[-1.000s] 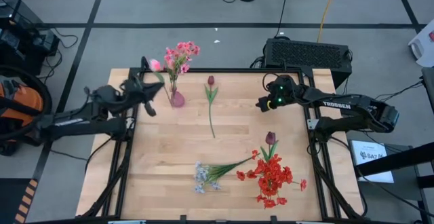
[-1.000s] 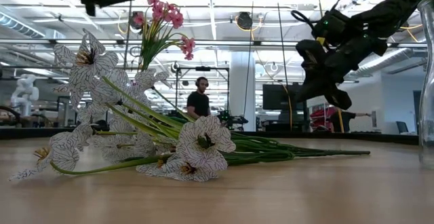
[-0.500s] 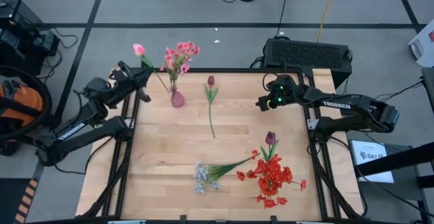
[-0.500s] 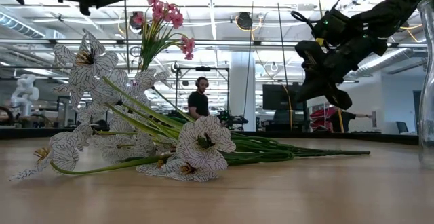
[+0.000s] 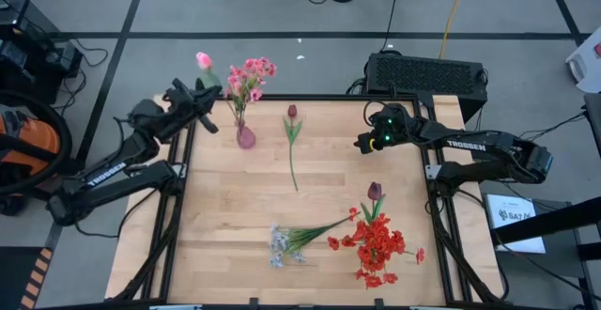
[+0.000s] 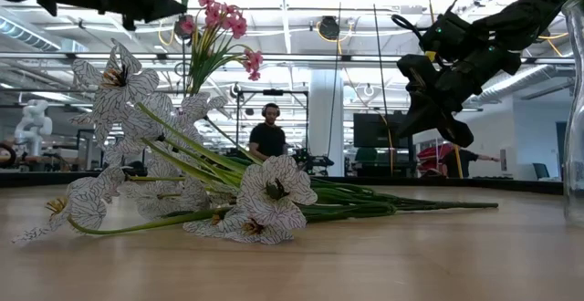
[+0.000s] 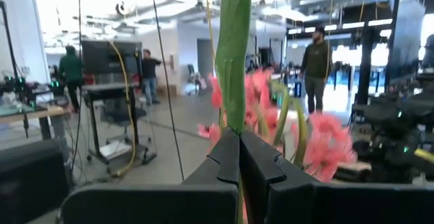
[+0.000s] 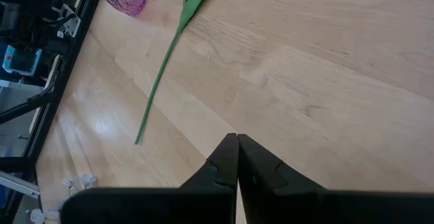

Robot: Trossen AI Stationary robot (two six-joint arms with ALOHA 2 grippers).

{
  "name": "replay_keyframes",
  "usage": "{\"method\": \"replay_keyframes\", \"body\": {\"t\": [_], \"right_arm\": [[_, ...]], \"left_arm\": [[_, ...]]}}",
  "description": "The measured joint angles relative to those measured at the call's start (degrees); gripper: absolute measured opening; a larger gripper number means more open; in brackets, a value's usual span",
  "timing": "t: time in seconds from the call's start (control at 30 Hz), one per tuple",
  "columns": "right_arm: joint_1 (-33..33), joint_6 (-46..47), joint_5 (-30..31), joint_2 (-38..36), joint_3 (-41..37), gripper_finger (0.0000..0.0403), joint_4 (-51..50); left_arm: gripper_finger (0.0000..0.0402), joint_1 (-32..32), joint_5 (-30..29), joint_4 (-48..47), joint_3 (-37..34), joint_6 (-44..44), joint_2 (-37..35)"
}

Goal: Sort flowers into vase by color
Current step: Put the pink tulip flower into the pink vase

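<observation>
Table: the wooden table (image 5: 235, 225) is lying bare across its middle and near-left area, with flowers gathered at the near right.
Red clusters: the red spray (image 5: 377, 244) is lying near the table's near-right edge, a maroon tulip (image 5: 375, 192) just beside it.
Pale bunch: the blue-white bunch (image 5: 282, 244) is lying beside the red spray, stems pointing toward it.
Single tulip: a second maroon tulip (image 5: 292, 113) is lying flat mid-table, just right of the vase, its stem running toward the centre.
Vase: the pink-purple vase (image 5: 245, 137) is standing near the far-left edge, holding the pink clusters (image 5: 250, 73) upright.
Left gripper: the left gripper (image 5: 208, 105) is hanging over the far-left edge, just left of the vase, fingers pinching the green stem (image 7: 232, 54) of the pink bud (image 5: 203, 60).
Right gripper: the right gripper (image 5: 361, 145) is hovering over the far-right area, fingers pressed together, holding nothing.
</observation>
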Motion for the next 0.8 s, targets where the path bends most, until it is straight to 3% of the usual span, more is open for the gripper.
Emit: {"method": "replay_keyframes", "body": {"t": [0.57, 0.8], "right_arm": [[0.0, 0.0, 0.14, 0.0, 0.0, 0.0, -0.02], [0.0, 0.0, 0.16, 0.0, 0.0, 0.0, -0.03]], "left_arm": [[0.0, -0.04, -2.45, -5.37, -0.12, 4.12, 2.5], [0.0, -0.09, -1.93, 1.76, -7.6, -2.13, 2.3]]}}
